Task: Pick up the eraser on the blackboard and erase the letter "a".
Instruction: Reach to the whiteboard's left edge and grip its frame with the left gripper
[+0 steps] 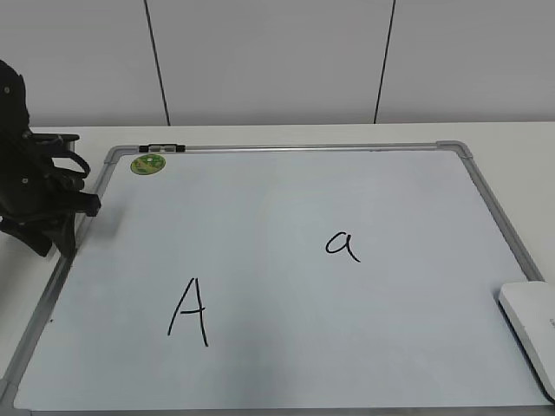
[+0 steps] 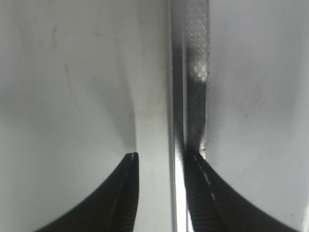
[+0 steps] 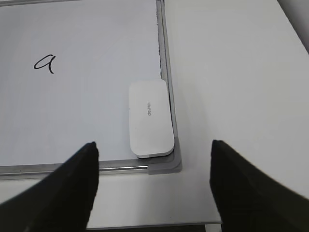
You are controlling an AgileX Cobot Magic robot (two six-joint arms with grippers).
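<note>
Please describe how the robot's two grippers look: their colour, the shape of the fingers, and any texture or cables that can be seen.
The left gripper is black, bulky and angular, with a looped dark cable at its side. Its fingers are black curved blades narrowing to tips, with ribbed inner edges. The right gripper also shows two matte black fingers, broad at the base and tapering upward. No markings or labels are visible on either one.
</note>
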